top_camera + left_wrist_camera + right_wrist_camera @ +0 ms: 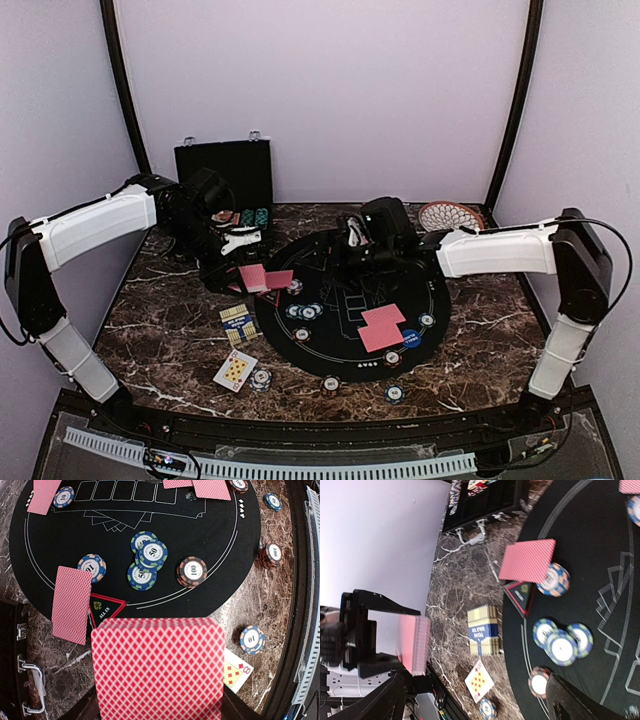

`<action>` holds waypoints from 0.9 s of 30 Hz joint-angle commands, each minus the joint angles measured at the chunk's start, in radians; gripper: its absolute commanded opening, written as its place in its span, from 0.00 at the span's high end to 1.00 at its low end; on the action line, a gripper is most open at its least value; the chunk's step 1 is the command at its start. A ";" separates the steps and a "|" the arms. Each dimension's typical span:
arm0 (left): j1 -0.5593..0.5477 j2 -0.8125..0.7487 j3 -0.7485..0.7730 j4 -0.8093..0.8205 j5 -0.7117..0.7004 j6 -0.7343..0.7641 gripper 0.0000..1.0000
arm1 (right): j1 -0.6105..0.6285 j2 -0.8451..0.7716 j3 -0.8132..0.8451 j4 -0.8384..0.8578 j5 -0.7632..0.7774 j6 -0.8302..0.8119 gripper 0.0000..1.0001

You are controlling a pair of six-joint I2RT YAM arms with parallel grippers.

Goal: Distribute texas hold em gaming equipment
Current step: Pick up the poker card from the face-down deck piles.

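Far left, the black case (pixel 225 170) is standing open against the wall. The left gripper (pixel 228 243) is clamping a red-backed deck (pixel 157 667) above the marble between case and mat. The deck is blocking much of that wrist's view and overlapping the face-up eight of diamonds (pixel 239 672). A yellow card box (pixel 238 323) is lying just left of the black mat (pixel 345 345), which is carrying face-down cards (pixel 382 327) and stacked chips (pixel 148 560). The right gripper (pixel 362 238) is hovering over the mat's far side, its fingers (pixel 572 700) spread wide with nothing between them. The patterned plate (pixel 450 215) is sitting far right.

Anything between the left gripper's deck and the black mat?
Nothing visible. The deck in the left gripper hangs by the mat's edge; only a flat card, the All-In marker and chips lie there.
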 commanded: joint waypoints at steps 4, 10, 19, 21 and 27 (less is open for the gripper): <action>-0.001 -0.050 0.017 -0.002 0.025 0.002 1.00 | -0.005 0.151 0.188 -0.011 -0.176 -0.068 0.02; -0.002 -0.051 0.021 -0.003 0.021 0.000 1.00 | -0.002 0.207 0.253 -0.006 -0.258 -0.080 0.02; -0.002 -0.031 0.046 -0.001 0.028 -0.005 1.00 | 0.004 0.262 0.290 0.069 -0.389 -0.062 0.02; -0.002 -0.026 0.053 0.001 0.030 -0.006 1.00 | 0.004 0.277 0.304 0.067 -0.408 -0.058 0.02; -0.001 -0.015 0.070 0.011 0.044 -0.015 1.00 | 0.013 0.332 0.373 0.040 -0.441 -0.062 0.02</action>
